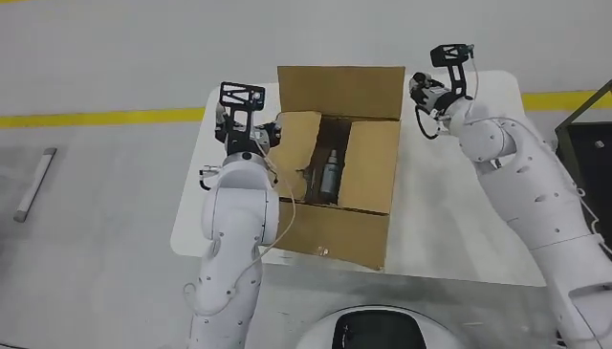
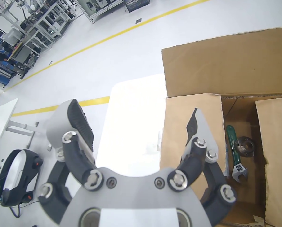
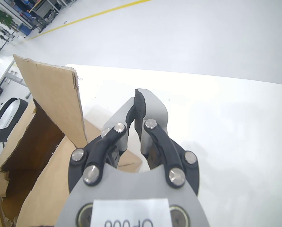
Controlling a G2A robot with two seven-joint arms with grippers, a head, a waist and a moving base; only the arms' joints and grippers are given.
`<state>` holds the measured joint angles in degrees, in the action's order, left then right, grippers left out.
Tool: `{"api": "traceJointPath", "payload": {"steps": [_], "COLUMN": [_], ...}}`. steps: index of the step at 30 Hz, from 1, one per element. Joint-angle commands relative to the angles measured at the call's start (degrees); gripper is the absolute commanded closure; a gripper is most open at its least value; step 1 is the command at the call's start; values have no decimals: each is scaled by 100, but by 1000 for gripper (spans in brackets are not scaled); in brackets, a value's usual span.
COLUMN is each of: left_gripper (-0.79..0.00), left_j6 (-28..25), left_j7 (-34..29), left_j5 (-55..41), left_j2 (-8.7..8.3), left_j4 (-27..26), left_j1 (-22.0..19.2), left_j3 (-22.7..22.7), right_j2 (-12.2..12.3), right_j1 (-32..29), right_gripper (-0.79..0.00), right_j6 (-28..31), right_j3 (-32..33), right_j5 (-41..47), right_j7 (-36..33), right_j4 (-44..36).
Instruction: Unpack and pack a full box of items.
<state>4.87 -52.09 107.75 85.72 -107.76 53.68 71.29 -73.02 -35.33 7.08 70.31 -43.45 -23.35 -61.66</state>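
Observation:
A brown cardboard box [image 1: 339, 91] stands in the middle of the white table [image 1: 459, 225] with its front and back flaps folded outward and its side flaps leaning over the opening. Inside it lie a green-handled adjustable wrench [image 2: 234, 152] and a dark round metal ring [image 2: 243, 144]; from above a grey bottle shows in the box. My left gripper [image 2: 136, 124] hovers open and empty over the table just outside the box's left flap [image 2: 190, 109], also seen from above [image 1: 242, 96]. My right gripper [image 3: 135, 109] is shut on nothing above the table beside the box's right side [image 1: 451, 55].
The table's right half [image 3: 226, 119] is bare white surface. Box flaps [image 1: 371, 167] stick up and lean over part of the opening. A dark green object [image 1: 585, 148] stands off the table's right edge. Floor with yellow lines [image 1: 105, 117] surrounds the table.

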Motion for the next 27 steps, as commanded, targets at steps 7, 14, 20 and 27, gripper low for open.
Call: {"api": "traceJointPath", "payload": {"steps": [7,14,20,27], "left_gripper": [-785,-785,-785,-785], "left_j6": [166,224,154,123], "left_j7": [-137,-153,-209,-239], "left_j5": [80,141,245,319], "left_j2": [27,49,55,59], "left_j4": [120,211,243,237], "left_j1": [15,37,53,103], "left_j3": [119,183,268,417], "right_j2": [9,121,258,358], "right_j1": [132,-270,-776,-1169], "right_gripper": [0,0,0,0], "right_j6": [1150,1801,2027,2377], "right_j3": [0,214,480,611], "right_j5": [282,187,-253,-554], "right_j7": [151,274,277,190], "right_j4": [296,-201,-908,-1524]}}
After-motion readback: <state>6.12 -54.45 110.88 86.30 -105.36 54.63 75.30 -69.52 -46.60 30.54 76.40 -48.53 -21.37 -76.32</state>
